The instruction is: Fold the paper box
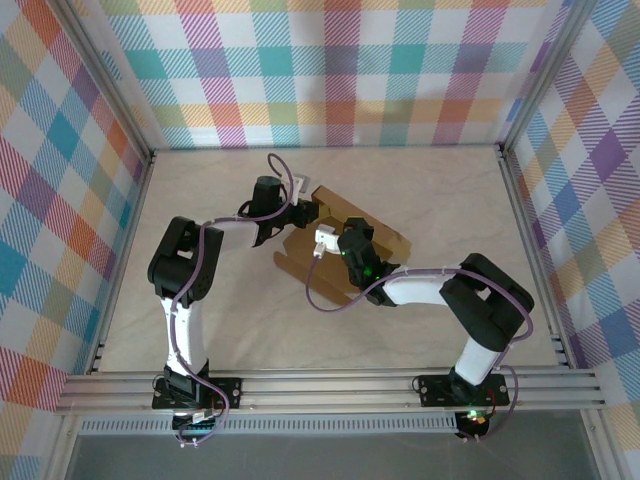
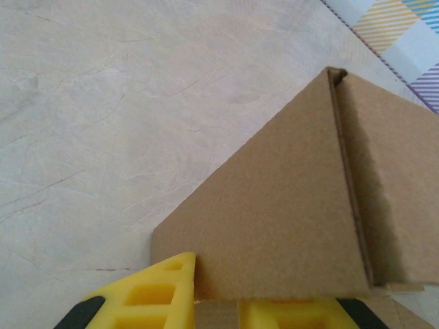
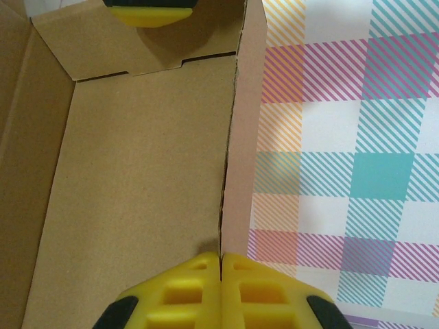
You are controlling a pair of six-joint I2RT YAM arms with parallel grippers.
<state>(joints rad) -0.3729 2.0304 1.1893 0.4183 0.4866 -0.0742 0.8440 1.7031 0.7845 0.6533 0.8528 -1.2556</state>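
The paper box (image 1: 385, 240) is a brown cardboard mailer, partly folded, lying mid-table between both arms. My left gripper (image 1: 312, 213) is at its far-left corner. In the left wrist view the yellow fingers (image 2: 154, 291) sit on either side of an upright brown flap (image 2: 274, 219), with cardboard filling the narrow gap at the left gripper (image 2: 217, 296). My right gripper (image 3: 221, 259) is shut on the thin edge of a raised side wall, the box floor (image 3: 137, 171) to its left. The right gripper (image 1: 328, 240) is at the box's edge. One left finger (image 3: 147, 12) shows in front of the far flap.
The pale marbled table (image 1: 450, 200) surrounds the box on every side. Plaid walls (image 3: 343, 137) enclose the workspace at the back and sides. An aluminium rail (image 1: 330, 385) runs along the near edge by the arm bases.
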